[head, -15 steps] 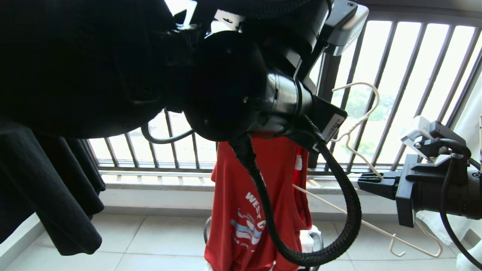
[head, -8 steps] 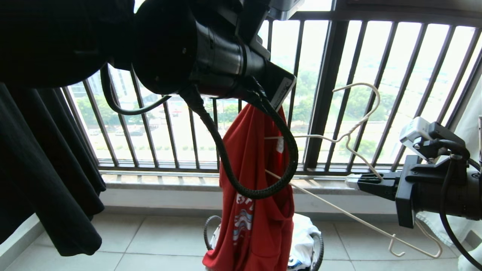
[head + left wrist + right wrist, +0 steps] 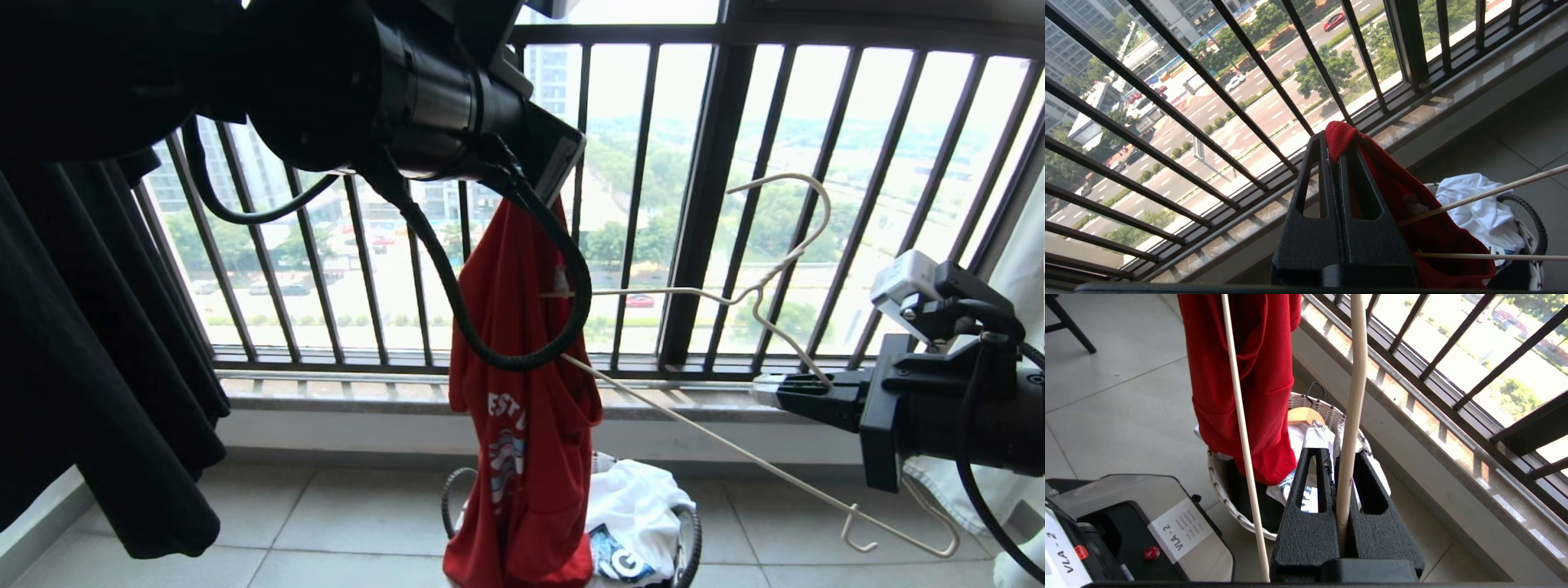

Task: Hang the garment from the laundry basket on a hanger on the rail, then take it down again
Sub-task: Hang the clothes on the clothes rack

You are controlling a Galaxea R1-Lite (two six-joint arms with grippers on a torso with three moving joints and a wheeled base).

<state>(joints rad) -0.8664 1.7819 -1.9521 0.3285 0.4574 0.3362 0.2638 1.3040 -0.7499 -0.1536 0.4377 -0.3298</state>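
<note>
The left gripper (image 3: 1337, 139), upper centre of the head frame, has its fingers clamped on a fold of the garment (image 3: 522, 425), which hangs limp over the laundry basket (image 3: 692, 539) at bottom centre. It looks soft and light, so a pinch at the collar should carry it. At right, the right gripper (image 3: 763, 392) is closed on the hanger (image 3: 775, 269), thin, springy wire, best gripped near the neck.

The garment (image 3: 522, 425) hangs above the laundry basket (image 3: 692, 545), hanger (image 3: 759, 302) to its right.
</note>
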